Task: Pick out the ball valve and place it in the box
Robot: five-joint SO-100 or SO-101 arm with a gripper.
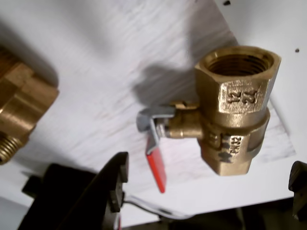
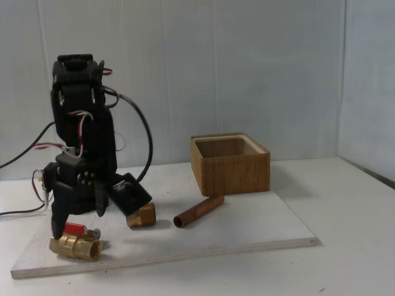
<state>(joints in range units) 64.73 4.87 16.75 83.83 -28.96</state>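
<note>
Brass fills the right half of the wrist view, where the ball valve (image 1: 230, 115) lies on a pale whitewashed board (image 1: 96, 96), its threaded mouth toward the upper right of the frame, stamped markings on its hexagonal side, and its red lever handle (image 1: 157, 167) slanting down toward the lower middle beside a silvery nut (image 1: 151, 120). The gripper (image 1: 206, 184) is spread wide: one black finger (image 1: 112, 179) sits at the lower left edge and the other (image 1: 298, 184) at the lower right edge, neither touching the valve. A brass threaded fitting (image 1: 19, 110) juts in at the left edge. In the fixed view, the black arm (image 2: 83, 135) stands at the left of the frame with its gripper (image 2: 83, 213) lowered over the ball valve (image 2: 76, 245), which rests near the front left corner of the board (image 2: 216, 234). The threaded fitting (image 2: 142, 216) lies just right of the arm, a copper pipe piece (image 2: 199, 211) lies near the middle, and the ribbed wooden box (image 2: 230, 163) stands at the board's back right, well apart from the valve.
</note>
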